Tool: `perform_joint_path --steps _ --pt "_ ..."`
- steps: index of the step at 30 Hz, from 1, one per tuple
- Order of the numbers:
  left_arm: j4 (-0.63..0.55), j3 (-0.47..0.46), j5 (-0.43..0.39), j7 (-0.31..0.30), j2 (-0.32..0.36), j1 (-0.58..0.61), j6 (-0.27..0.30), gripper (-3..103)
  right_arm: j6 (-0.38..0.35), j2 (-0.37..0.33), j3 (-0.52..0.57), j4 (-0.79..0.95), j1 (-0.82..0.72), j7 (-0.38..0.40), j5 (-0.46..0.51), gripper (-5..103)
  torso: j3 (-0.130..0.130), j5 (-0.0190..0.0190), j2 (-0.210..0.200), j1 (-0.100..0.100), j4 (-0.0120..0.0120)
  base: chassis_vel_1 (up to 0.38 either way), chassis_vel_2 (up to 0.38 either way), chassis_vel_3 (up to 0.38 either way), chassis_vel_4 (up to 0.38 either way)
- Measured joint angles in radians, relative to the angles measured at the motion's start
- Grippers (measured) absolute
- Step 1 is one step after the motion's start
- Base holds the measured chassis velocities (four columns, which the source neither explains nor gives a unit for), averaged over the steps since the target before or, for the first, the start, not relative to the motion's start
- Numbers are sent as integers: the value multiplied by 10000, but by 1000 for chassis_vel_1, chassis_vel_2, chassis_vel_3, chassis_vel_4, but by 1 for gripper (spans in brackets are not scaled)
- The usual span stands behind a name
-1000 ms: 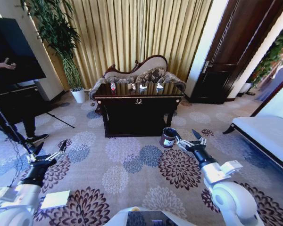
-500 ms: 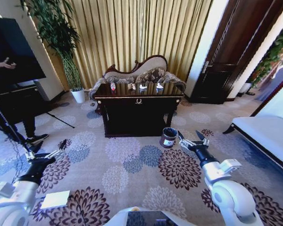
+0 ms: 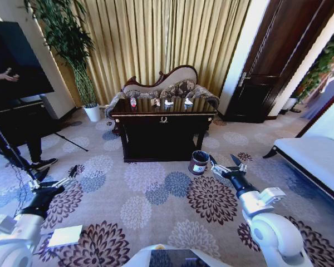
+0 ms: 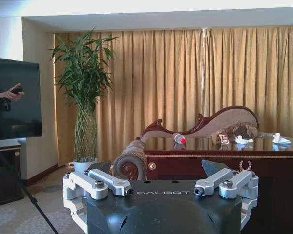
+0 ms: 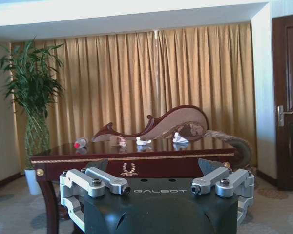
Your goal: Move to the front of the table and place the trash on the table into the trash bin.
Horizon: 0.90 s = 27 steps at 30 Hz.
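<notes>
The dark glossy table [image 3: 163,118] with a gold emblem stands a few paces ahead, in front of a sofa. Along its top lies the trash: a clear bottle with a red cap [image 3: 133,102], a small carton [image 3: 157,102] and white paper scraps [image 3: 168,103]. The dark round trash bin [image 3: 199,162] stands on the carpet by the table's right front leg. My right gripper [image 3: 222,161] hovers open just right of the bin. Low at the left, my left gripper [image 3: 54,174] is open and holds nothing. Both wrist views look past open fingers [image 4: 100,169] [image 5: 212,168] to the table [image 4: 210,157] [image 5: 136,158], the bottle [image 4: 179,139] [image 5: 80,143] and the paper scraps [image 4: 241,140] [image 5: 180,139].
A white plant pot [image 3: 92,113] with tall bamboo stands left of the table. A dark TV stand [image 3: 16,119] and tripod legs [image 3: 11,153] are at the far left. A white bench [image 3: 312,158] lies to the right. Patterned carpet stretches between me and the table.
My left arm has hardly moved at the left. My right gripper has shifted a little to the right, beside the bin. Table and trash have not moved.
</notes>
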Motion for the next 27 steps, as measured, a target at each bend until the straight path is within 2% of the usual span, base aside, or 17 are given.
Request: perform_joint_path --steps 9,16,21,27 --pt "135 9 7 102 43 0 -126 100 98 97 -8 -40 -41 -2 -143 100 1 -3 0 2 -3 -146 128 135 -128" --pt "262 12 19 213 50 61 -286 100 139 126 -42 -61 -59 -16 -152 100 2 1 -3 4 4 -193 179 211 -152" --pt "300 11 17 216 53 51 -358 100 215 137 -105 -67 -83 -23 -140 100 1 3 -3 4 -3 -185 173 167 -181" --pt "288 7 15 208 49 59 -363 100 244 172 -199 -68 -107 -35 -139 100 0 -3 -1 1 4 -164 242 166 -213"
